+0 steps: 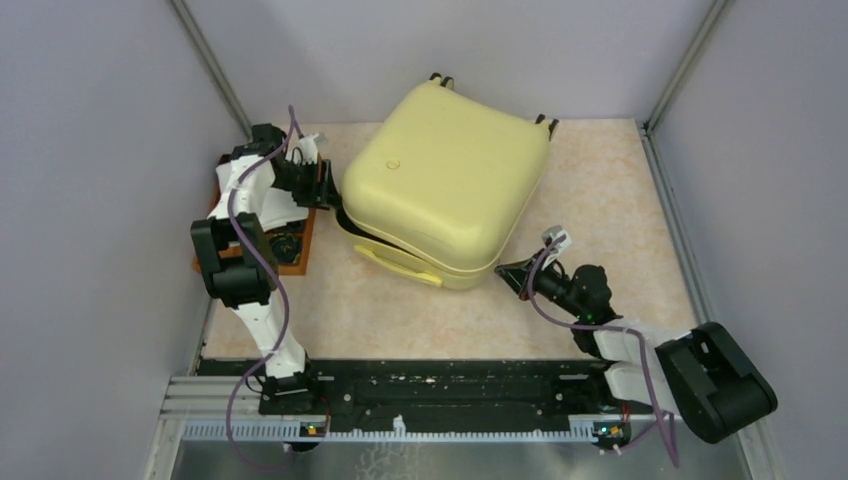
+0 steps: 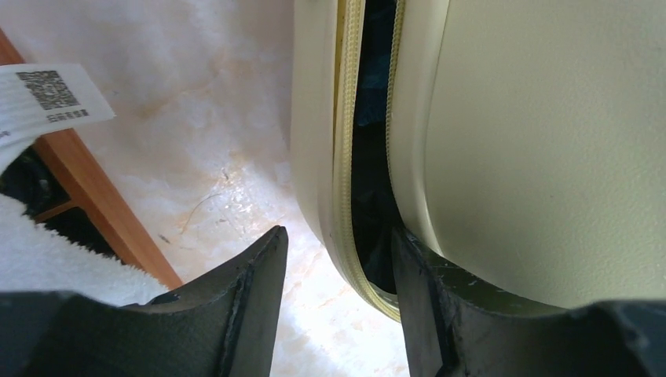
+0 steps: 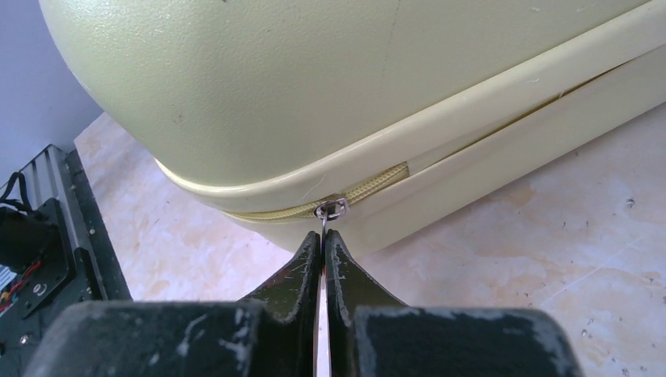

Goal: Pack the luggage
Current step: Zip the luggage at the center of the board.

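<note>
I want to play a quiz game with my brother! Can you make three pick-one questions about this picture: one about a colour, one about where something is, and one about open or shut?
1. What colour is the luggage?
A) red
B) pale yellow
C) blue

2. Where is the wooden tray?
A) beside the left arm
B) on top of the luggage
C) beside the right arm

3. What are the right fingers doing?
A) standing wide open
B) holding a towel
C) pinched shut on the zipper pull

Answers:
1. B, the whole shell is pale yellow in every view.
2. A, the top view shows the tray under the left arm, at the left edge of the table.
3. C, the right wrist view shows the fingers pressed together with the metal pull between their tips.
</note>
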{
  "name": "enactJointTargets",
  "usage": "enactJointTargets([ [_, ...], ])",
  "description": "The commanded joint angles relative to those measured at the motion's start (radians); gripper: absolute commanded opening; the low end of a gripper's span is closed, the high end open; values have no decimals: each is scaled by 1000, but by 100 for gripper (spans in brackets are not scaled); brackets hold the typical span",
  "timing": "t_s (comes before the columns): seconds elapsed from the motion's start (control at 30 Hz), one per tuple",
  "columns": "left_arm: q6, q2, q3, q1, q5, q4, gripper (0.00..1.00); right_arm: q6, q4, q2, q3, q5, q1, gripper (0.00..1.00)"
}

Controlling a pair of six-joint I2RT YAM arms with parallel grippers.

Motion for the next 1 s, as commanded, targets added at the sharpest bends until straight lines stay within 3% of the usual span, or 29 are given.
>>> enactJointTargets([
  [0.0, -90, -62, -29, -22, 206, 70, 57, 1, -82, -100, -16, -25, 59, 0],
  [0.53, -207, -162, -240, -35, 306, 283, 33, 5, -383, -279, 53, 131, 292, 0],
  [0.9, -208, -226, -333, -44, 279, 331, 25, 107, -358, -204, 152, 211, 444, 0],
  [0.97, -194, -223, -330, -43, 263, 319, 22, 138, -407, -216, 168, 227, 443, 9],
])
